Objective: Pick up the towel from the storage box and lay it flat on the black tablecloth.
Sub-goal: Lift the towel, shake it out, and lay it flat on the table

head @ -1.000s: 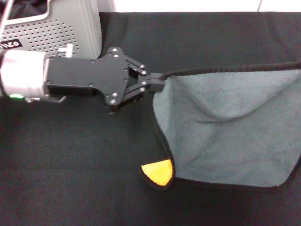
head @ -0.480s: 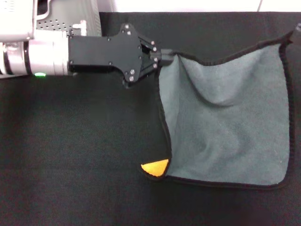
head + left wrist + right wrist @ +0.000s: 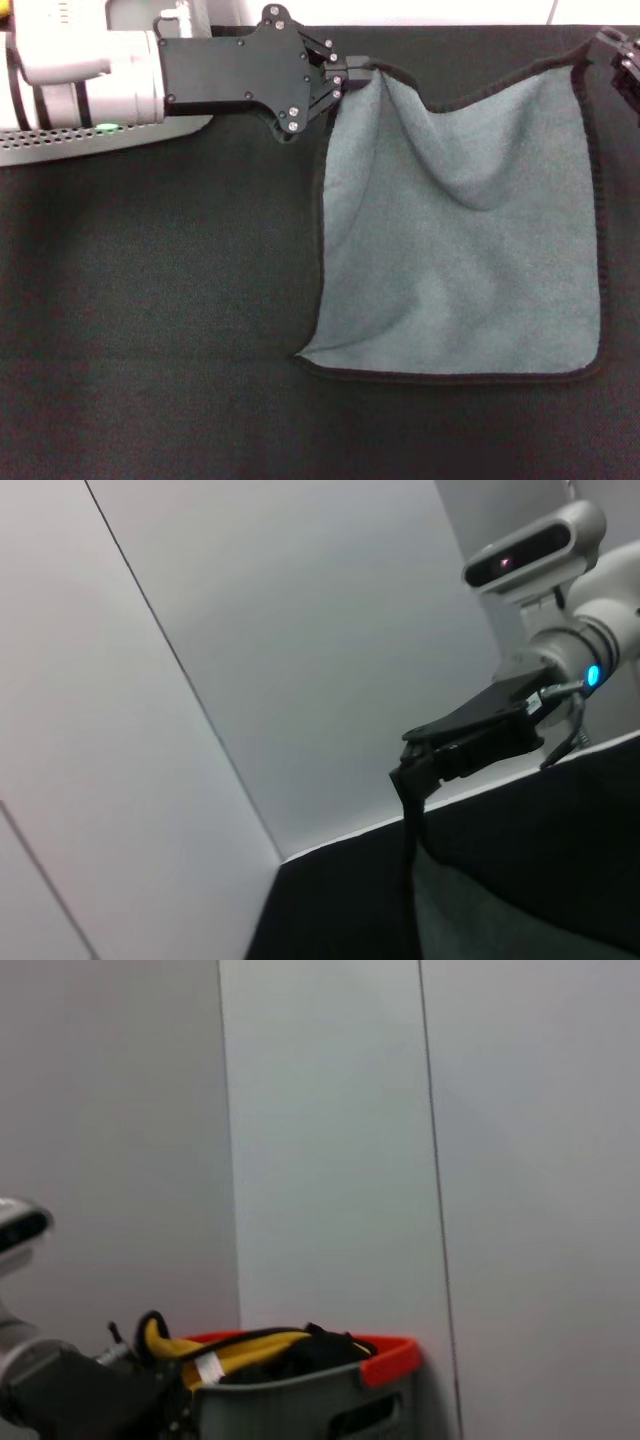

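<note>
Black tablecloth (image 3: 150, 330) under towel (image 3: 460, 260); left end effector (image 3: 352, 76) pinching corner.

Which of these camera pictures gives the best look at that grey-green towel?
The head view: the towel spreads almost whole over the black tablecloth, its far corners gripped by the left tool and right tool. The left wrist view catches only a hanging edge. The right wrist view shows none of it.

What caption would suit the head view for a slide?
Both grippers, left and right, hold the towel's far corners, grey-green side up on the black tablecloth.
</note>
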